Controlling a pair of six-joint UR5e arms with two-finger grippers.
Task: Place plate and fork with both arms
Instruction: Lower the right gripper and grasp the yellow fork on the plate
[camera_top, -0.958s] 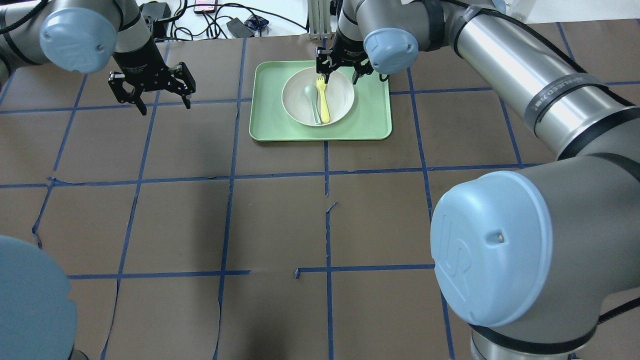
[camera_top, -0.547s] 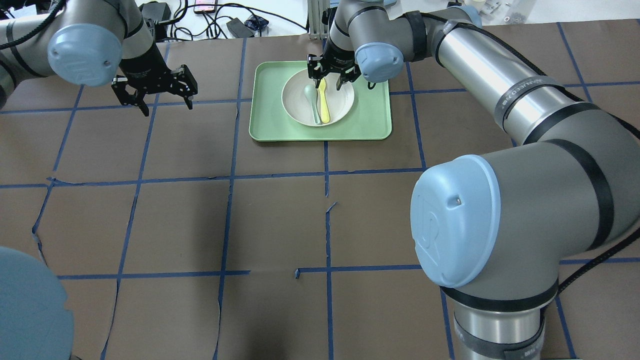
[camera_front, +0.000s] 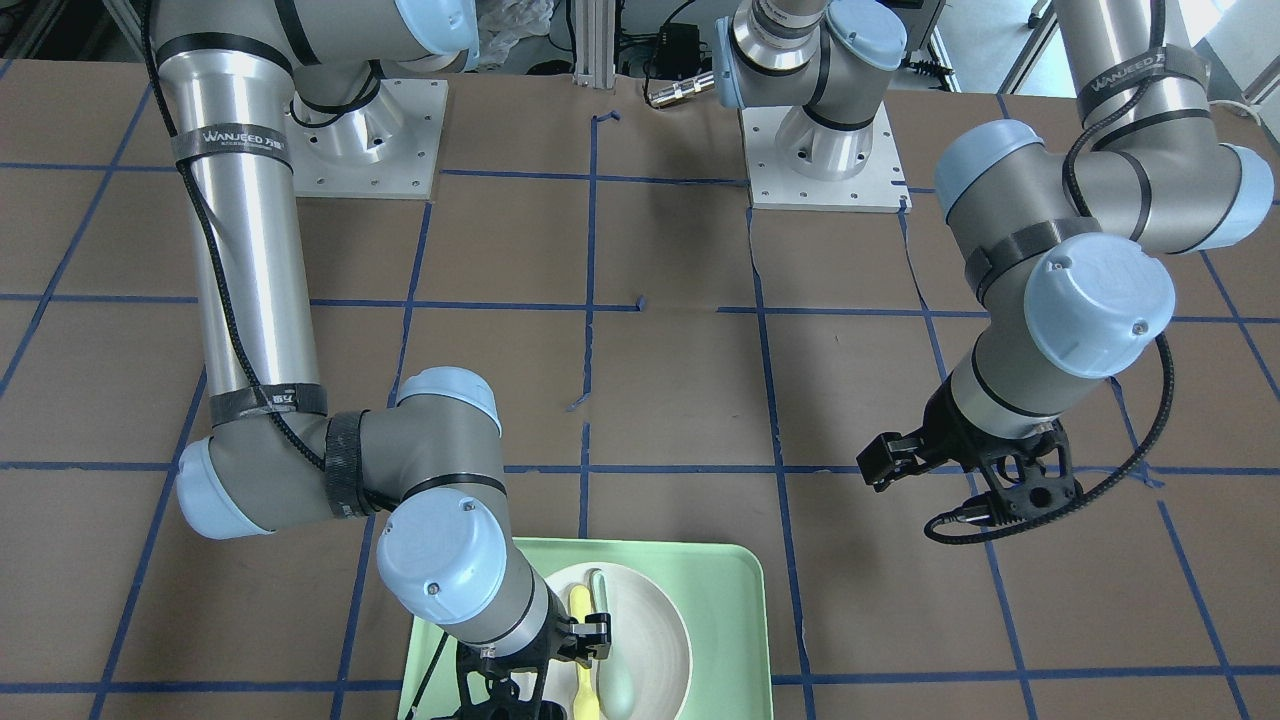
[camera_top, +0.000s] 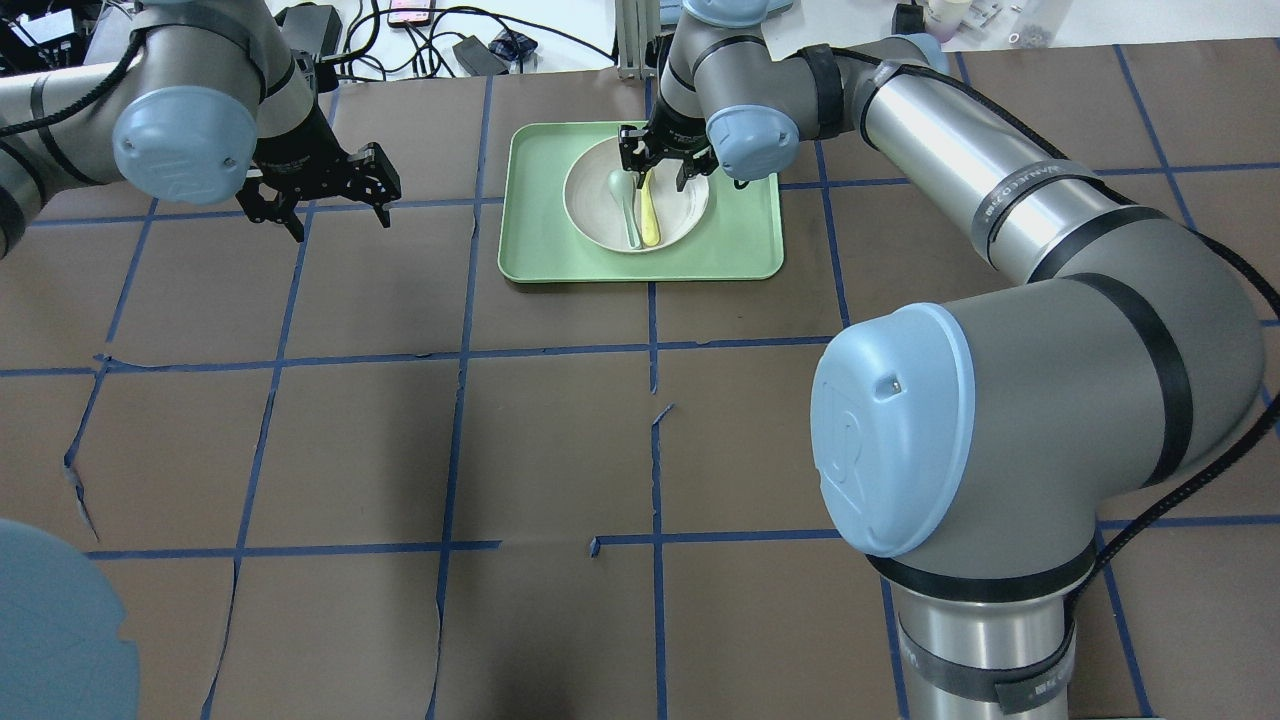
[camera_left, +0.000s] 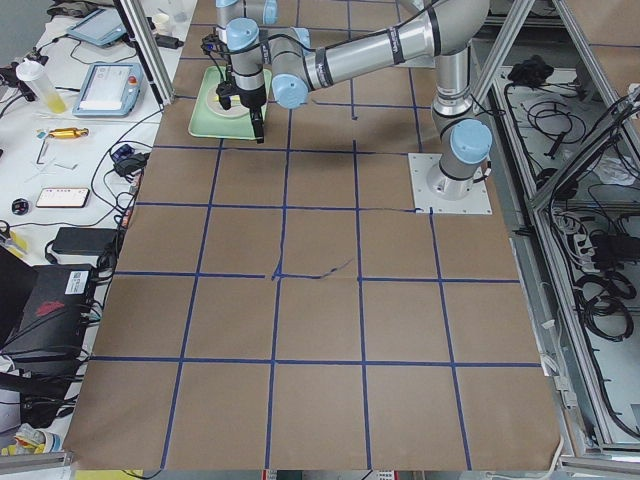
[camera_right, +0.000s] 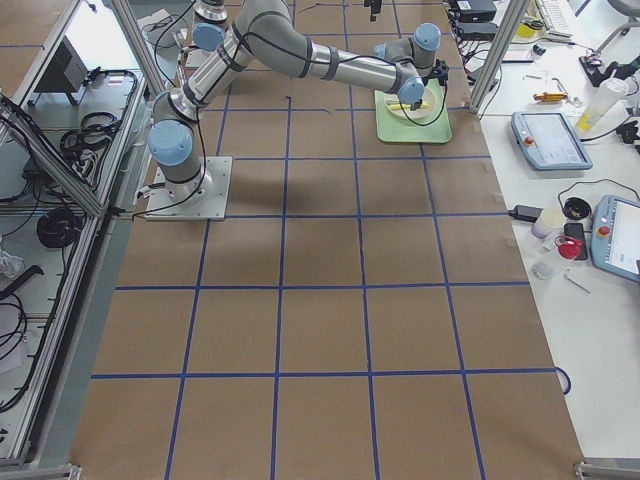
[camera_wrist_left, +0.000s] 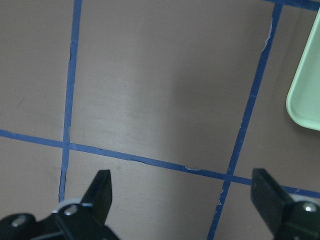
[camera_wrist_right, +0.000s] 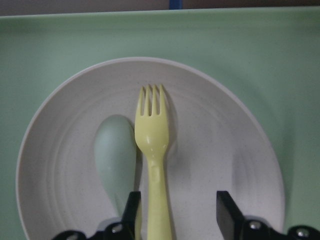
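The off-white plate (camera_top: 686, 205) sits in the mint-green tray (camera_top: 740, 250) at the far middle of the table. The pale-yellow fork (camera_top: 650, 215) lies in the plate beside a grey-green spoon (camera_top: 624, 195). My right gripper (camera_top: 660, 180) is open and low over the plate's far part. In the right wrist view its jaws straddle the fork (camera_wrist_right: 152, 150) handle without touching it, with the spoon (camera_wrist_right: 115, 160) just left. My left gripper (camera_top: 340, 228) is open and empty above bare table, left of the tray, whose corner (camera_wrist_left: 307, 100) shows in the left wrist view.
The table is covered in brown paper with a blue tape grid. Cables and devices (camera_top: 440, 40) lie beyond the far edge, next to an aluminium post (camera_top: 630, 40). My right arm's elbow (camera_top: 1000, 420) looms large over the table's right half.
My right gripper has come down and slightly left over the plate, now straddling the fork. My left gripper has barely moved and stays open.
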